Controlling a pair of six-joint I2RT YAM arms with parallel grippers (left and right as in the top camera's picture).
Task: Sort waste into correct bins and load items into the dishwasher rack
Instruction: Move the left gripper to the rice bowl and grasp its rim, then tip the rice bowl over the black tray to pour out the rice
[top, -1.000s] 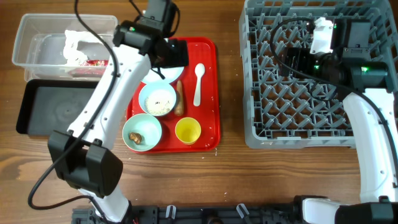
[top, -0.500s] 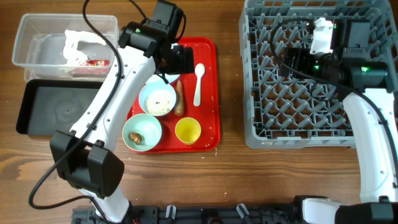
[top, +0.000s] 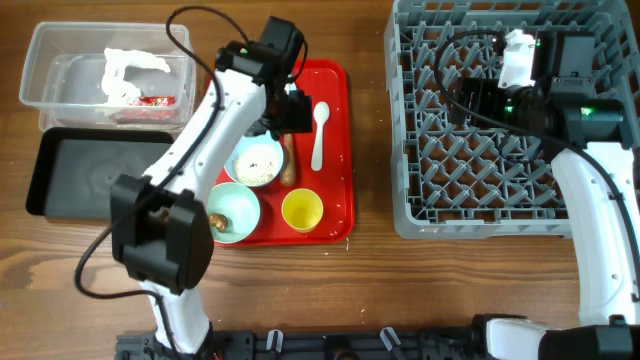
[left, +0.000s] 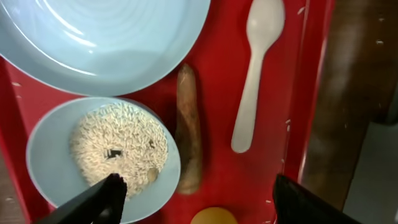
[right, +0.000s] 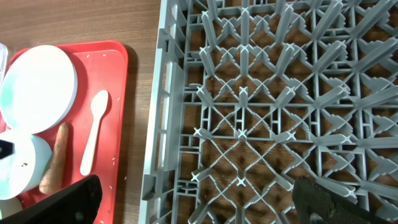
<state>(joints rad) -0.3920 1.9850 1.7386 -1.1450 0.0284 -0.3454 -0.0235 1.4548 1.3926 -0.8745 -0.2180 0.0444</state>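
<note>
On the red tray (top: 338, 160) lie an orange-brown sausage stick (left: 188, 124), a white spoon (left: 255, 74), a pale blue bowl of rice (left: 106, 155), a pale plate (left: 106, 37), a yellow cup (top: 302, 210) and a teal bowl (top: 232, 212) holding a brown lump. My left gripper (left: 202, 199) hovers open above the tray, with one finger over the rice bowl's rim and the stick's lower end between the fingers, gripping nothing. My right gripper (right: 202, 202) hangs open over the grey dishwasher rack (top: 500, 130). My left arm hides most of the plate in the overhead view.
A clear tub (top: 60, 75) at the far left holds crumpled tissue (top: 125, 70) and a red wrapper (top: 150, 102). A black tray (top: 100, 175) lies just in front of it. A strip of bare wooden table separates the red tray from the rack.
My left gripper has moved right and toward the front across the tray, from over the plate to above the sausage stick. The right arm has not moved.
</note>
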